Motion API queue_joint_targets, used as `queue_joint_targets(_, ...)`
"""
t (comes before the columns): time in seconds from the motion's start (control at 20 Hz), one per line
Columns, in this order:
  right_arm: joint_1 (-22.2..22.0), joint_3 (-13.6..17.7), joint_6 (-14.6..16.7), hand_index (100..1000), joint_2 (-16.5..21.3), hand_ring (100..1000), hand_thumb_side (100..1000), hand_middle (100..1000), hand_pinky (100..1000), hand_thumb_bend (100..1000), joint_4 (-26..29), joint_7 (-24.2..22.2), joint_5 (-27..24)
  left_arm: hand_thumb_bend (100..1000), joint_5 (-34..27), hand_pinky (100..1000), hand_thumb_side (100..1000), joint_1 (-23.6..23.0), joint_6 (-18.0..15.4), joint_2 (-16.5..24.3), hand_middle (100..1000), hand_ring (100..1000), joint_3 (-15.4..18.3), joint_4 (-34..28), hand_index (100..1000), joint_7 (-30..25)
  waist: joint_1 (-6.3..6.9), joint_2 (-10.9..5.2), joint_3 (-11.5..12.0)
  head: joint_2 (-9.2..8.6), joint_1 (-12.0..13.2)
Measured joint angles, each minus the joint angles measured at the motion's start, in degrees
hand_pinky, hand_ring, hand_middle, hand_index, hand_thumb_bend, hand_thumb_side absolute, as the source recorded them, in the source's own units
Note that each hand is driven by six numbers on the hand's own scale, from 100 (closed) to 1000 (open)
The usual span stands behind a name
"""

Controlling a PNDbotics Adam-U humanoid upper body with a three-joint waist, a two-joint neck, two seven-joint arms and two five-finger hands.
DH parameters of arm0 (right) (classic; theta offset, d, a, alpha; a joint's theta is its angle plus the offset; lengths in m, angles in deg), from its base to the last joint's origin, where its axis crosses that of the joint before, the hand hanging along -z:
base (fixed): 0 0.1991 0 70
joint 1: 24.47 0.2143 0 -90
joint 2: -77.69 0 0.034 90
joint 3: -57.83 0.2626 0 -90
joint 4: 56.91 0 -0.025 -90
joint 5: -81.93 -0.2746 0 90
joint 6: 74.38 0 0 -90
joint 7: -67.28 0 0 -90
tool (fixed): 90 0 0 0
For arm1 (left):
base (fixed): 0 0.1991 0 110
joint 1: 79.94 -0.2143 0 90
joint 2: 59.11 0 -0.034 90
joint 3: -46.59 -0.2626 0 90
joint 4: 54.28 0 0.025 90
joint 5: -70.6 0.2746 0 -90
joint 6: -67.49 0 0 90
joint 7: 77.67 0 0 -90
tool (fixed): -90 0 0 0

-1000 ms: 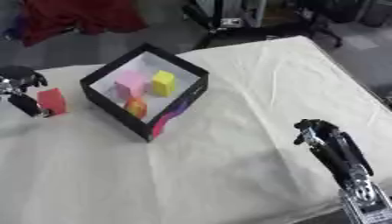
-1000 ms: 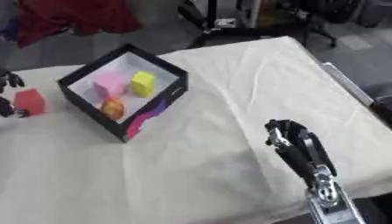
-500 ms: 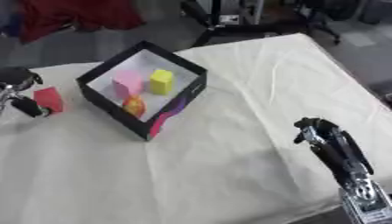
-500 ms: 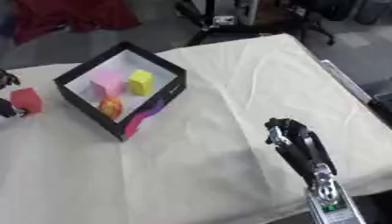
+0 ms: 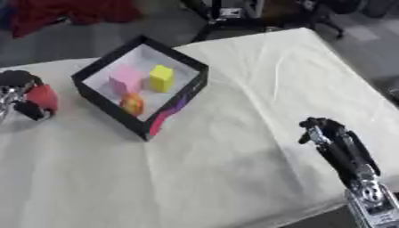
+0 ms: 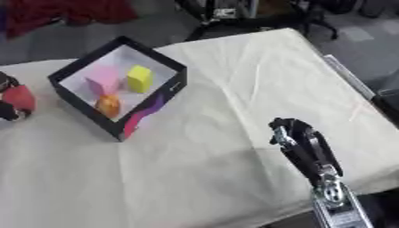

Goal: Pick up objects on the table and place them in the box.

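Note:
A black box point(image 5: 185, 93) with a white inside stands at the table's back left. In it lie a pink block point(image 5: 124, 79), a yellow block point(image 5: 161, 77) and a small orange thing point(image 5: 132, 104). At the far left my left hand point(image 5: 17, 95) is curled round a red block point(image 5: 43, 98), left of the box. My right hand point(image 5: 327, 132) hovers over the cloth at the lower right, fingers curled, holding nothing.
A cream cloth point(image 5: 234, 89) covers the table. Its right edge runs close to my right arm point(image 6: 323, 178). A red cloth point(image 5: 70, 11) and dark chair legs point(image 5: 242, 13) lie beyond the far edge.
The whole picture has shifted slightly, so the camera moved. My left hand has closed round the red block. The right hand stays put.

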Motion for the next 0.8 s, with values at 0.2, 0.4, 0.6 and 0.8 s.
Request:
queue_joint_targets(0.2,-0.3,0.0,0.0,630,0.0,512,667,418,710,100,0.0,0.0,0.0,225,-1.7,626,214,1.9,-2.5,1.3,493,481,-0.7,-2.1,655,-0.8,0.00,0.00,0.6,0.00,0.0)
queue_joint_targets(0.4,-0.6,0.0,0.0,630,0.0,512,663,418,709,100,0.0,0.0,0.0,224,-4.7,640,226,4.7,-6.2,3.6,495,486,-2.0,-6.9,665,-3.4,0.00,-0.02,1.2,0.00,-0.2)
queue_joint_targets(0.6,-0.9,0.0,0.0,630,0.0,512,664,418,710,100,0.0,0.0,0.0,219,-7.9,641,236,6.7,-9.2,4.3,493,487,-3.7,-13.3,669,-4.4,0.00,-0.07,1.4,0.00,-0.4)
queue_joint_targets(0.8,-0.9,0.0,0.0,631,0.0,512,662,418,710,100,0.0,0.0,0.0,211,-11.9,651,260,7.0,-12.4,1.2,517,508,-6.6,-16.9,687,-5.8,0.00,-0.07,1.3,0.00,-0.4)
